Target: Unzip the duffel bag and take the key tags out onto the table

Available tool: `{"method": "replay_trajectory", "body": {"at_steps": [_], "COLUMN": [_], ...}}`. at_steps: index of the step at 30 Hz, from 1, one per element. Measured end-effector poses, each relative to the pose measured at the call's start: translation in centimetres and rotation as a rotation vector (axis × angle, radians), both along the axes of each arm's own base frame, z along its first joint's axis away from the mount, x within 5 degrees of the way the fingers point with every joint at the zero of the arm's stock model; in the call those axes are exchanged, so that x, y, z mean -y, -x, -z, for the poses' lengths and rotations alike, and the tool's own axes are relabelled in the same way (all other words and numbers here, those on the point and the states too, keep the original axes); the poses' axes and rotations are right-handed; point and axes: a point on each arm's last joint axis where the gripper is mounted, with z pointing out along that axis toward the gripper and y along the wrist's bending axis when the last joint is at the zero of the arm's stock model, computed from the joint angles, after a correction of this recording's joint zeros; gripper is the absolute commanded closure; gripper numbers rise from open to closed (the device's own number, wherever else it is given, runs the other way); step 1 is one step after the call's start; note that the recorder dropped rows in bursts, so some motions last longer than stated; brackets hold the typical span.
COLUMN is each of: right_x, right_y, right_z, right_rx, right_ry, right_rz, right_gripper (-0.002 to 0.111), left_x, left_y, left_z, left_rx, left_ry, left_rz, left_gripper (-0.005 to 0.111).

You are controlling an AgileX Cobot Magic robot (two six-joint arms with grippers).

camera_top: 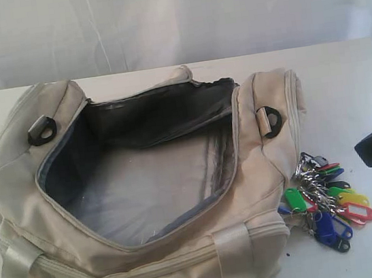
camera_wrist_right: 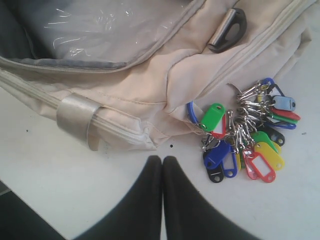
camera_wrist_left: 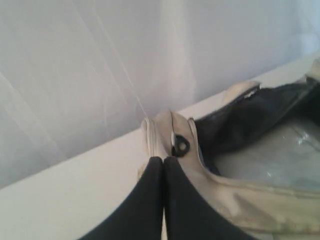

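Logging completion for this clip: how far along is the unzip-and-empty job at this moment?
Done: the duffel bag is unzipped, with its grey lining exposed, and the key tags lie on the table against the bag's end. In hand: nothing. The left gripper and right gripper have their jaws shut and empty. Left: apparently nothing. No tags show inside the bag, though its corners are shadowed.

Cream duffel bag [camera_top: 155, 266] unzipped, grey lining showing, coloured key tags [camera_top: 328, 199] on white table [camera_top: 342, 77], perhaps touching its end
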Motion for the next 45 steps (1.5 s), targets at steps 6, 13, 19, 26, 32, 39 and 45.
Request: {"method": "replay_trajectory", "body": {"at_steps": [6, 13, 19, 26, 32, 39, 45], "right_x": [0.0, 0.0, 0.0, 0.0, 0.0, 0.0, 0.0], "right_y": [0.0, 0.0, 0.0, 0.0, 0.0, 0.0, 0.0], "right_z": [0.0, 0.0, 0.0, 0.0, 0.0, 0.0, 0.0], "right_rx": [0.002, 0.004, 0.004, 0.004, 0.004, 0.004, 0.004], "right_ry": [0.0, -0.001, -0.001, -0.001, -0.001, -0.001, -0.001], "right_rz": [0.0, 0.001, 0.001, 0.001, 0.001, 0.001, 0.001], "right_gripper": [0.108, 0.108, 0.108, 0.108, 0.108, 0.108, 0.108], "left_x": [-0.2, -0.2, -0.7, -1.7, -1.8, -1.8, -1.7], "left_y": [-2.3, -3.4, -3.8, -4.7, -4.7, -4.6, -4.5], "left_z": [5.9, 11.3, 15.1, 13.7, 13.8, 14.0, 14.4], "left_rx": [-0.187, -0.349, -0.429, -0.211, -0.208, -0.237, -0.309], "left_ry": [0.0, -0.001, -0.065, -0.155, -0.201, -0.209, 0.061], "left_rz": [-0.007, -0.012, -0.047, -0.142, -0.15, -0.145, -0.189], "left_gripper": [0.107, 0.107, 0.107, 0.107, 0.107, 0.107, 0.107]}}
